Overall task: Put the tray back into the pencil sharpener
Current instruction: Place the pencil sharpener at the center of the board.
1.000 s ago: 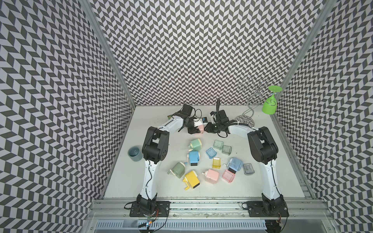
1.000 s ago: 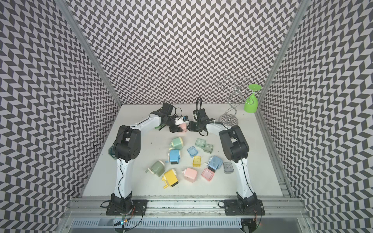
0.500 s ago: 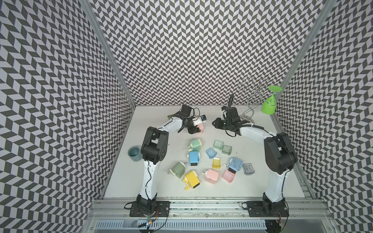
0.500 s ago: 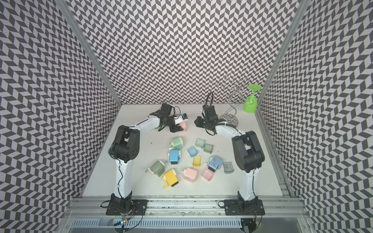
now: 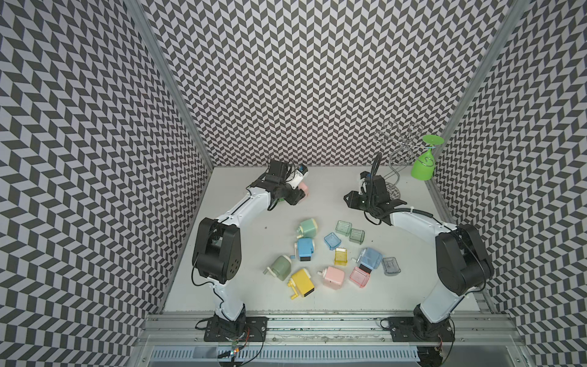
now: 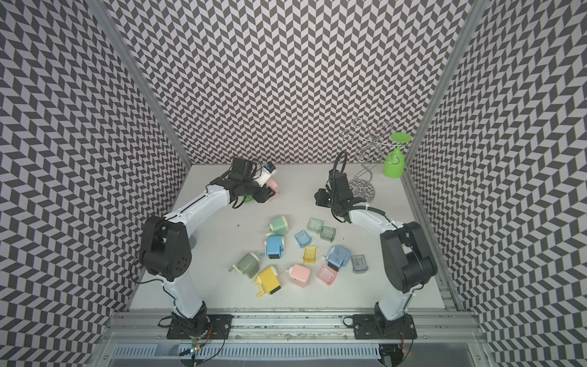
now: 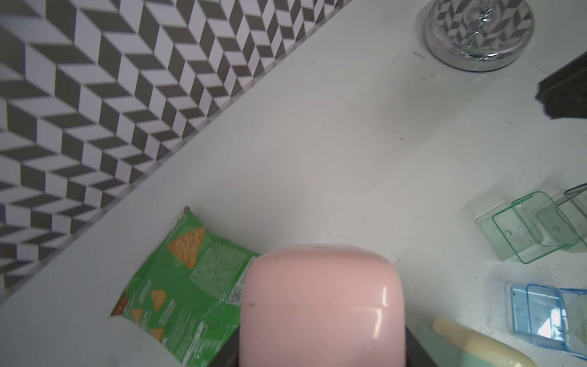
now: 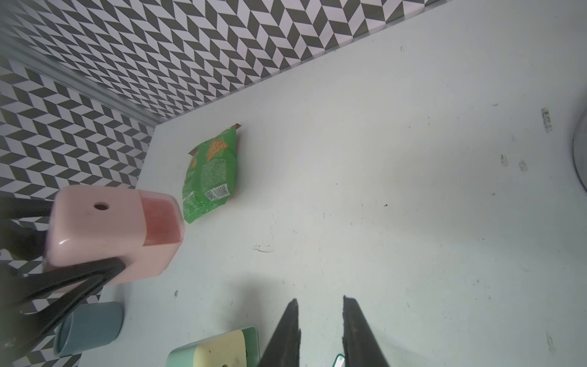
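My left gripper [image 5: 300, 194] is shut on a pink pencil sharpener [image 5: 305, 188] and holds it just above the back of the table. That pencil sharpener [image 8: 108, 232] shows side-on in the right wrist view, with a reddish clear tray [image 8: 160, 219] seated in its end. In the left wrist view the pink body [image 7: 320, 305] fills the space between the jaws. My right gripper [image 5: 348, 199] hovers well to the right of the sharpener. It is open [image 8: 319, 300], with only bare table between the fingers.
A green snack bag [image 8: 211, 178] lies behind the sharpener and a blue-grey cup [image 8: 90, 327] stands at the left wall. A wire rack [image 5: 397, 152] with a green glass [image 5: 422, 165] fills the back right corner. Several coloured sharpeners [image 5: 305, 249] and loose trays [image 5: 343, 227] are scattered mid-table.
My right arm has pulled away from the pink sharpener to the right, and its jaws have parted a little. The left arm has moved left and back with the sharpener.
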You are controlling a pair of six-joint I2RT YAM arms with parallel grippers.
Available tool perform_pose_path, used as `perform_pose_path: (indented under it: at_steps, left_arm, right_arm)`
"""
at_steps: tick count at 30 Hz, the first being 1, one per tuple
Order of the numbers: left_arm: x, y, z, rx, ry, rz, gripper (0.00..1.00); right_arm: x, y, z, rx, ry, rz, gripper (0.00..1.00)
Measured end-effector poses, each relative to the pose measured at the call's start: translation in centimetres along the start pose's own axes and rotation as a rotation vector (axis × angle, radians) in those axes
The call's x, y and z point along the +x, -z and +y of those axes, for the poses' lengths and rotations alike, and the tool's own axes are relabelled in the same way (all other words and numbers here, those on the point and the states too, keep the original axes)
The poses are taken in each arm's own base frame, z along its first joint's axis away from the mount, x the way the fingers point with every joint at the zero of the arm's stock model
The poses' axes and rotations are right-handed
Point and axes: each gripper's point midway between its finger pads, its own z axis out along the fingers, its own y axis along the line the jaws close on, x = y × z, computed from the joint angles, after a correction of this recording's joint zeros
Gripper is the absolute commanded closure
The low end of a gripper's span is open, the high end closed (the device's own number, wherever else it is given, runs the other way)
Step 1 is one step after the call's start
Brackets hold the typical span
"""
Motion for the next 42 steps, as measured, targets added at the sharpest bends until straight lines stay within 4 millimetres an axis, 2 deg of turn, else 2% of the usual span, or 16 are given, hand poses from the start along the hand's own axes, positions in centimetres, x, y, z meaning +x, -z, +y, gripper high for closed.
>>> perform_pose_path:
  at_steps: [2, 6, 9, 11, 16, 23, 24, 27, 30, 36, 42]
  left_arm:
    - [2.6, -0.1, 0.4, -0.027, 0.075, 0.070, 0.92]
    - [9.1, -0.5, 1.2, -0.087, 0.266, 0.240, 0.90]
    - [12.4, -0.3, 1.8, -0.137, 0.385, 0.317, 0.89]
    - [13.4, 0.1, 2.4, -0.172, 0.446, 0.330, 0.88]
    - [14.1, 1.6, 4.2, -0.262, 0.548, 0.307, 0.81]
    - [14.4, 1.5, 5.2, -0.327, 0.589, 0.284, 0.64]
    - [14.6, 1.5, 5.3, -0.331, 0.592, 0.283, 0.61]
    - [15.2, 1.2, 5.2, -0.339, 0.600, 0.282, 0.41]
    - [15.2, 1.0, 5.3, -0.346, 0.611, 0.268, 0.31]
    - [15.6, 0.8, 5.4, -0.357, 0.614, 0.262, 0.22]
    - [14.4, 1.7, 5.7, -0.366, 0.608, 0.218, 0.19]
  right_arm:
    - [0.1, 0.5, 0.0, 0.000, 0.001, -0.006, 0.75]
    - [0.2, 1.2, 0.0, -0.001, 0.003, -0.016, 0.74]
    - [0.4, 1.7, -0.1, 0.002, 0.003, -0.020, 0.74]
    - [0.5, 2.0, -0.1, 0.004, 0.003, -0.023, 0.74]
    - [0.8, 2.6, -0.2, 0.007, 0.004, -0.026, 0.74]
    - [0.5, 3.4, 0.0, 0.003, 0.007, -0.045, 0.73]
    - [0.4, 3.5, 0.0, 0.003, 0.008, -0.048, 0.73]
    - [0.2, 3.7, 0.1, 0.004, 0.009, -0.056, 0.72]
    - [0.3, 3.7, -0.1, 0.010, 0.008, -0.057, 0.68]
    - [0.3, 3.9, -0.2, 0.016, 0.013, -0.061, 0.61]
    - [0.1, 4.2, 0.0, 0.013, 0.019, -0.069, 0.58]
